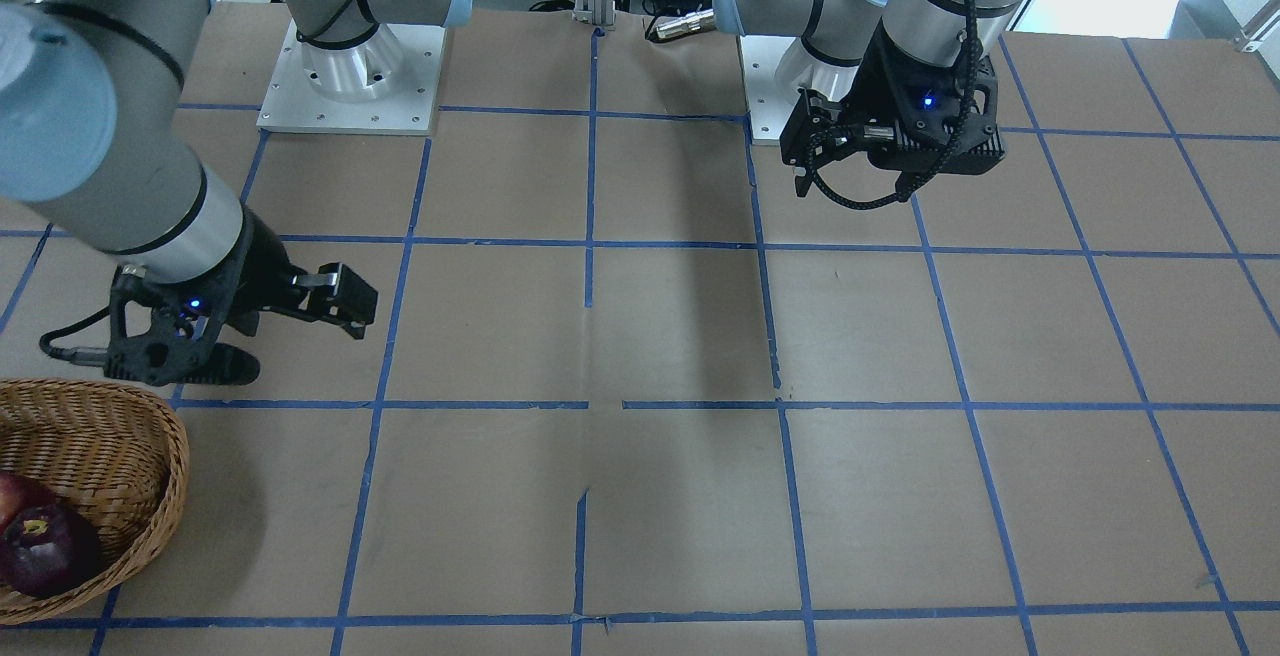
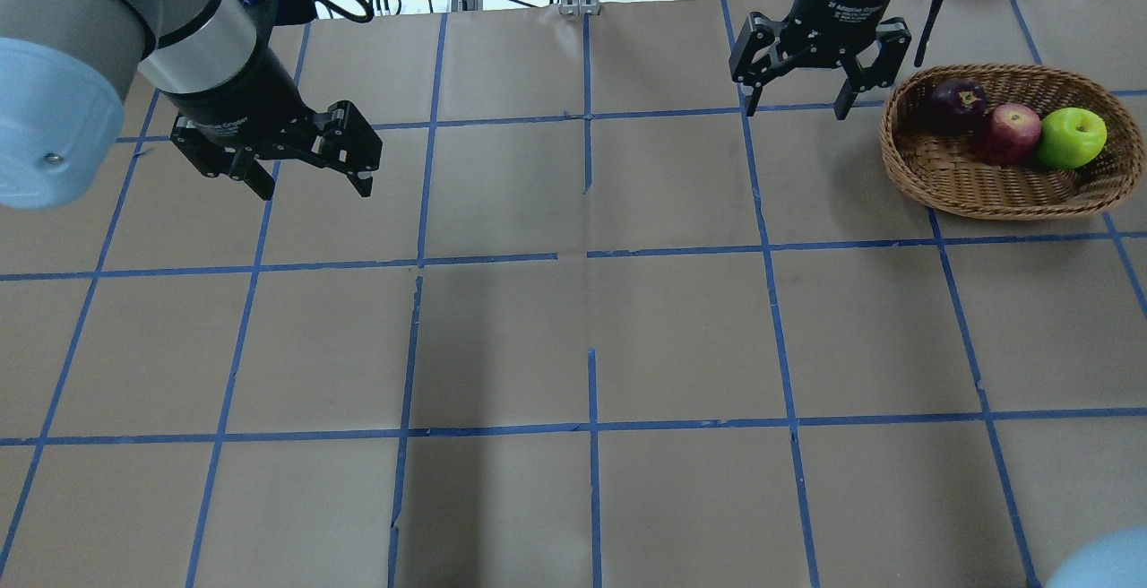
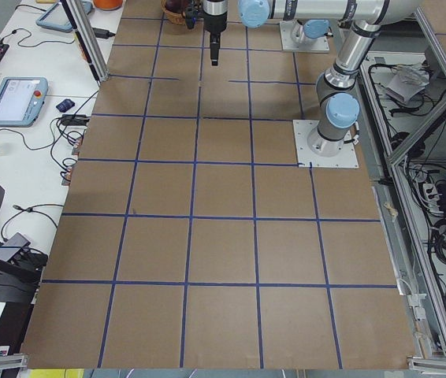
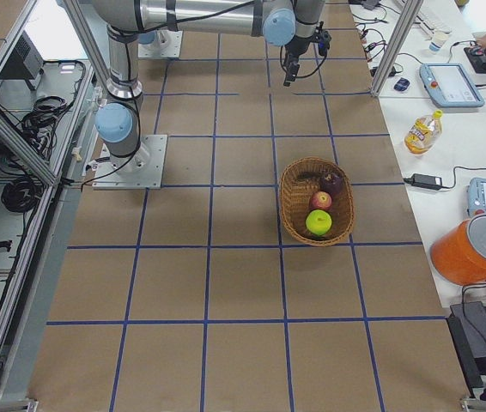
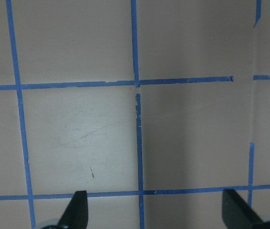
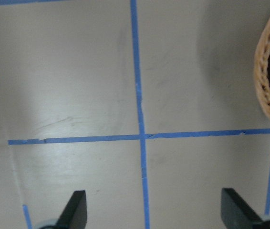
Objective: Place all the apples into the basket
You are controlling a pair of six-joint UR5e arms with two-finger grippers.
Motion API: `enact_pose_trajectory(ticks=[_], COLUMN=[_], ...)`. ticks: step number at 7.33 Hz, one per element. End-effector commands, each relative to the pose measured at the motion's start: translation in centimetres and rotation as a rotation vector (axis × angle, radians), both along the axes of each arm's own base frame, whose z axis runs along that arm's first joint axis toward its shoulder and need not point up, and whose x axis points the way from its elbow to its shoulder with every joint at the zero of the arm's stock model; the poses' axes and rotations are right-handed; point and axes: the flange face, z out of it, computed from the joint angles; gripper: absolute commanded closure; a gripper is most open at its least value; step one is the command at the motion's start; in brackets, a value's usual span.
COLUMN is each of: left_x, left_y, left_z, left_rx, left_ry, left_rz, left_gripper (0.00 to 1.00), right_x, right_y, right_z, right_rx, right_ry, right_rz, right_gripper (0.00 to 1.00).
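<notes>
Three round apples (image 2: 1011, 133), green, red and maroon, sit inside the shallow woven wicker basket (image 2: 1004, 209).
Your left hand (image 2: 314, 189) and right hand (image 2: 797, 108) hang wide open, empty; the right, high above the rim and off to its side, is clear to leave.

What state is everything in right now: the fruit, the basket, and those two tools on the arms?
Basket: upright, holding three apples.
Green apple: inside the basket.
Red apple: inside, between the other two.
Maroon apple: inside the basket.
Left tool: open, empty.
Right tool: open, empty, beside the basket, not touching it.
</notes>
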Motion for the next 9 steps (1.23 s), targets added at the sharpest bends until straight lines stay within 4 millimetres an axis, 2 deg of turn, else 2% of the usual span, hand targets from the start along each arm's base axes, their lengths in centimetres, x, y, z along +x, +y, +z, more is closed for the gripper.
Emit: enact_pose_trajectory(ticks=[1, 2, 3, 5, 6, 9], left_x=[0.0, 0.0, 0.0, 0.0, 0.0, 0.0], left_y=[-0.1, -0.1, -0.1, 0.2, 0.2, 0.3], left_z=[-0.1, -0.1, 0.0, 0.2, 0.2, 0.3], left_rx=[0.000, 0.000, -0.002, -0.005, -0.007, -0.008], left_ry=[0.000, 0.000, -0.001, 0.000, 0.000, 0.000], left_rz=[0.001, 0.001, 0.001, -0.003, -0.003, -0.002], left_gripper=[0.00, 0.00, 0.00, 0.00, 0.00, 0.00], right_x=[-1.3, -3.4, -4.1, -4.6, -5.1, -5.0], right_y=[2.9, 3.5, 4.4, 5.8, 5.8, 5.6], right_z=[2.4, 2.4, 2.8, 2.8, 2.7, 3.3], right_rx=[0.018, 0.016, 0.014, -0.010, -0.013, -0.037], right_ry=[0.002, -0.002, -0.001, 0.032, 0.090, 0.089], right_rz=[-0.026, -0.054, -0.075, -0.089, -0.130, -0.137], right_gripper=[0.00, 0.00, 0.00, 0.00, 0.00, 0.00])
